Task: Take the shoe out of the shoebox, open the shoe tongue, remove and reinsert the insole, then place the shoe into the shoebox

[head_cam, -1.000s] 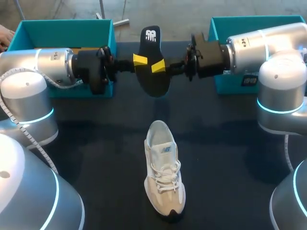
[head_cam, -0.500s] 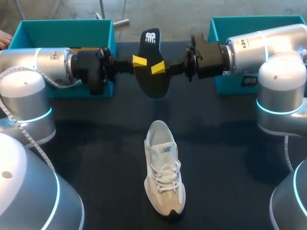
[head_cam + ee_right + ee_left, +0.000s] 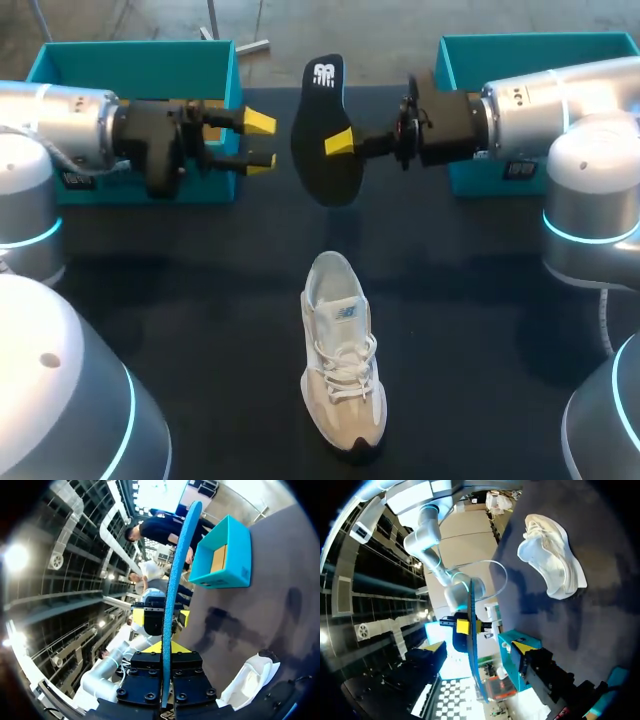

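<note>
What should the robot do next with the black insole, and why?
Probably the right gripper should lower the insole toward the shoe's opening. Its fingers alone pinch the insole in the air. The left gripper is open and apart from it, and the shoe lies laces-up on the table.

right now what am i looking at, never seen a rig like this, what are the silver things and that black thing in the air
The silver things are two robot arms, each ending in a gripper with yellow tips. One picture looks down from above and behind the robot; the two round ones come from wrist cameras. On the dark table are a white shoe and two teal boxes. The black thing is the shoe's insole, held in the air by the right gripper, shut on it. The left gripper is open beside it, not touching.
</note>
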{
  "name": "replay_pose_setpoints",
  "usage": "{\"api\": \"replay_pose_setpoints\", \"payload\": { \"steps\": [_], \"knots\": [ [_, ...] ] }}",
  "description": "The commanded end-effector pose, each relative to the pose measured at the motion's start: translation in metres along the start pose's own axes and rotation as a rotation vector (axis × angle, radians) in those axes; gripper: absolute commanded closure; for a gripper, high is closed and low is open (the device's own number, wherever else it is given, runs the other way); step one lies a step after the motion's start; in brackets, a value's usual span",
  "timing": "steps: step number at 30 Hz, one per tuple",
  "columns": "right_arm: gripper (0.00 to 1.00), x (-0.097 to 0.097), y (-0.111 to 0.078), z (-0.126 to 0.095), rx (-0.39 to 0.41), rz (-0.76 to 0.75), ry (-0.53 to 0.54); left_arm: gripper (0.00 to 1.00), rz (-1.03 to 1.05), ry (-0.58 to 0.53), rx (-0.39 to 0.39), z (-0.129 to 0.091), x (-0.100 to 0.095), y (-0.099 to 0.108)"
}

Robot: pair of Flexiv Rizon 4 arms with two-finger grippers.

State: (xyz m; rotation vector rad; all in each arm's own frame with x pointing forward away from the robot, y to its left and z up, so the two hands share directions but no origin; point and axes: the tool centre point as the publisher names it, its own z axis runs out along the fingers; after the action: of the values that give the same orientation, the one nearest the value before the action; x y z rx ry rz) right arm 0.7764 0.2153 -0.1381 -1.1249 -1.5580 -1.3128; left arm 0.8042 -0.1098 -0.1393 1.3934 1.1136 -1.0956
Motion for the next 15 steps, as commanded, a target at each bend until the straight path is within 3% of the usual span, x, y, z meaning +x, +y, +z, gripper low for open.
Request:
{"api": "replay_pose_setpoints", "payload": {
  "steps": [1, 15],
  "knots": [
    [1.0, -0.0008, -0.0025, -0.0014, -0.01, -0.001, -0.001, 0.0, -0.033, 0.031, 0.016, -0.0234, -0.003, -0.0121],
    [1.0, -0.0007, -0.0031, -0.0012, -0.019, 0.012, 0.004, 0.0, -0.01, 0.055, 0.024, -0.0262, -0.004, -0.0154]
  ]
}}
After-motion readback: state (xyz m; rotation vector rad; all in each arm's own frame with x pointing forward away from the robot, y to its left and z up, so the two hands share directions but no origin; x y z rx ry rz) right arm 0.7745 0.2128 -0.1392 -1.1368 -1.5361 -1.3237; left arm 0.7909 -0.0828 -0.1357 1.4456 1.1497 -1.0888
